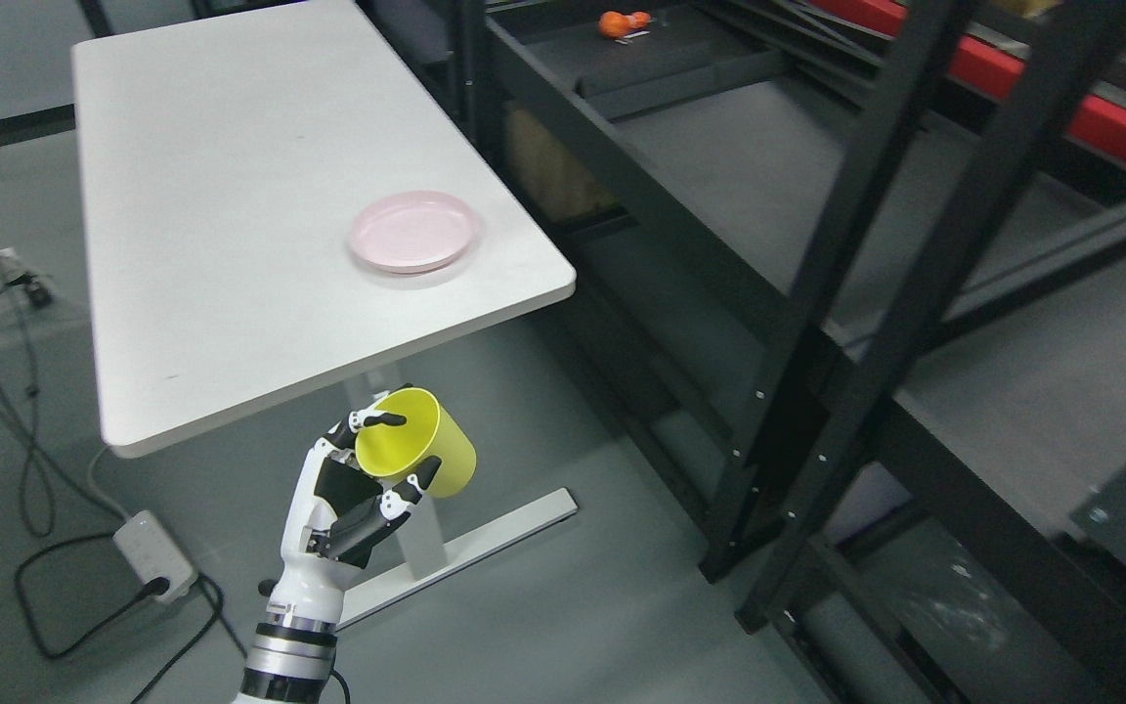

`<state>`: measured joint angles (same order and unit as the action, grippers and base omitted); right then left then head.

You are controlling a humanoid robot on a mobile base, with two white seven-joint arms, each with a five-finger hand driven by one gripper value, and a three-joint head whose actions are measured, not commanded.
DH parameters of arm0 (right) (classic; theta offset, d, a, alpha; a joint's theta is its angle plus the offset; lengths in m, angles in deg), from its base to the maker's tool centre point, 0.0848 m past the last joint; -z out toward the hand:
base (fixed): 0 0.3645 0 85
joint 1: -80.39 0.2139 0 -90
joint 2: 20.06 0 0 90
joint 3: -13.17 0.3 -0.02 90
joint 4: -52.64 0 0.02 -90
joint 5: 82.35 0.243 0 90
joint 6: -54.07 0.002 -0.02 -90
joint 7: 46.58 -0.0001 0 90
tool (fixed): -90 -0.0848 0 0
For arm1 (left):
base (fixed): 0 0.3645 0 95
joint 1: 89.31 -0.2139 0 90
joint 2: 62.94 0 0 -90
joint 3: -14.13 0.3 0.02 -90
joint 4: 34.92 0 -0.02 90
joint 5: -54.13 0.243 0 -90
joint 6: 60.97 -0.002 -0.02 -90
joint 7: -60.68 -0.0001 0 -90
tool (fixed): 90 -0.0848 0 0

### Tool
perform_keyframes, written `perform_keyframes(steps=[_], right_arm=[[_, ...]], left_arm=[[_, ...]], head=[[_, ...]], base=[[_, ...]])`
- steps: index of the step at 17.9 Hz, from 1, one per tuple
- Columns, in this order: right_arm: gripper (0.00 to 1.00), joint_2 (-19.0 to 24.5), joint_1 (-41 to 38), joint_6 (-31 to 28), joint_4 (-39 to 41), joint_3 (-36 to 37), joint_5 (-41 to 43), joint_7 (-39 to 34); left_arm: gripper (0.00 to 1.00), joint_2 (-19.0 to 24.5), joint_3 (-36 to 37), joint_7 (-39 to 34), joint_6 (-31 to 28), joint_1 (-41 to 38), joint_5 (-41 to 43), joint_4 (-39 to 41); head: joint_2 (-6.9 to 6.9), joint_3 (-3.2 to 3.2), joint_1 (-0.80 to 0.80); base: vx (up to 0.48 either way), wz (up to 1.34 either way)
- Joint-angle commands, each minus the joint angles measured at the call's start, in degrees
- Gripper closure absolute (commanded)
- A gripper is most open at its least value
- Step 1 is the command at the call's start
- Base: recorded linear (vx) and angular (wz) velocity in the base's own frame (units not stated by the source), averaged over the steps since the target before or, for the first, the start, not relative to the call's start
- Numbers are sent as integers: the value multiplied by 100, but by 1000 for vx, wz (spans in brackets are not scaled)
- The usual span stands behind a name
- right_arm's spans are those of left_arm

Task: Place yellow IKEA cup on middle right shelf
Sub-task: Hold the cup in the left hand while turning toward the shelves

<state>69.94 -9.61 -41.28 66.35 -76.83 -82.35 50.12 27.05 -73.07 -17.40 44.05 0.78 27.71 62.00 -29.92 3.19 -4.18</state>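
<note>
My left hand (397, 450) comes up from the bottom left and is shut on the yellow cup (421, 443). The cup is tilted, its open mouth facing up and left, and it hangs in the air just off the near edge of the white table (231, 196). The fingers pinch the rim, with one fingertip (389, 420) inside the mouth and others under the wall. The black shelving rack (876, 293) stands to the right, with grey shelf boards at several levels. My right hand does not show.
A pink plate (413, 231) lies near the table's right edge. An orange object (619, 23) sits on a far shelf board. Black uprights (925, 293) cross the rack's front. A power strip (148, 552) and cables lie on the floor at left.
</note>
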Motion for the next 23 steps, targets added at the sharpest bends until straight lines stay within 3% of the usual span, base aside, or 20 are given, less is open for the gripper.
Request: perform_keyframes(steps=[1,11,18,23], right_arm=[[1,-100,-79,-1,0,-97,141,-2],[1,-100,-79,-1,0,-97,141,-2],[1,-100,-79,-1,0,-105,141,-2],[1,-100,-79,-1,0,-97,141,-2]], left_arm=[[100,101,203,3,1,209,-12,28],[99,101,624,3,71,342,-12,63],[99,101,818,3,518,772,-12,63],[99,101,1834,3,835,1071,-12,369]], head=[[0,0,0],[0,0,0],[0,0,0],[0,0,0]], base=[[-216,-891],[-121,-1098],[20,-682],[51,-199]])
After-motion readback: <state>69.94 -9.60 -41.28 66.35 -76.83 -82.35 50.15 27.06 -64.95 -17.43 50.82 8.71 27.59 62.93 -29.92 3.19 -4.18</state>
